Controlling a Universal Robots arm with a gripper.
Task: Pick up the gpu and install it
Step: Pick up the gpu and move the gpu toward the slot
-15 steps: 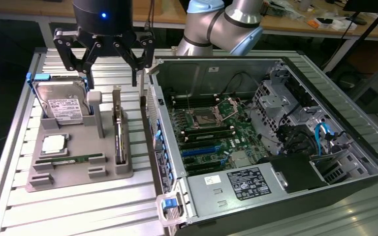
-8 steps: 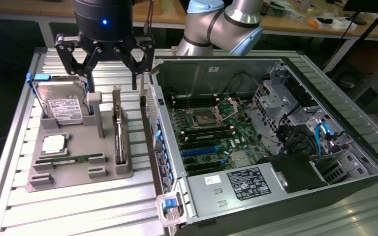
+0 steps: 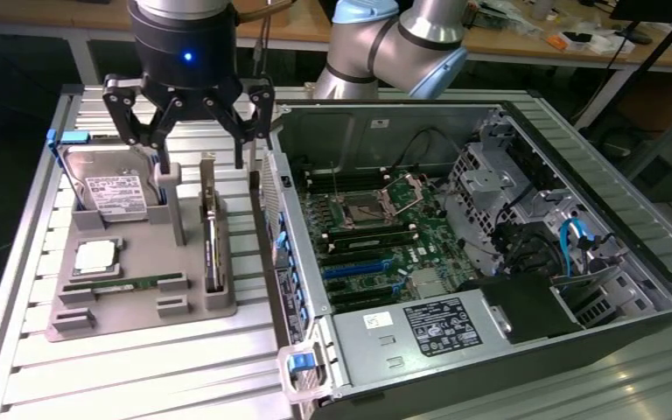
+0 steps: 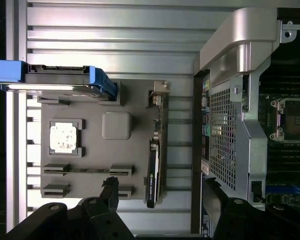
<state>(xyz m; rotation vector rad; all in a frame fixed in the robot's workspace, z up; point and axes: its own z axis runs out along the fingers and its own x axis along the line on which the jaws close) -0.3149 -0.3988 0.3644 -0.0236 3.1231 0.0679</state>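
The gpu point(image 3: 210, 234) is a thin black card standing on its edge in a slot along the gray holder tray point(image 3: 137, 312), on the side nearest the computer case. My gripper point(image 3: 202, 164) hangs open above the card's far end, its fingers apart and holding nothing. In the wrist view the gpu point(image 4: 154, 162) runs lengthwise, with its metal bracket end at the far side. The gripper point(image 4: 160, 197) straddles the card's line, a dark fingertip point(image 4: 110, 190) on each side. The open computer case point(image 3: 453, 236) shows its motherboard with blue expansion slots point(image 3: 353, 267).
On the tray sit a silver hard drive point(image 3: 115, 192) with a white label, a CPU chip point(image 3: 94, 255) and a green RAM stick point(image 3: 126, 284). The case wall point(image 4: 230, 100) stands close beside the gpu. The whole setup rests on a ribbed aluminium table point(image 3: 137, 367).
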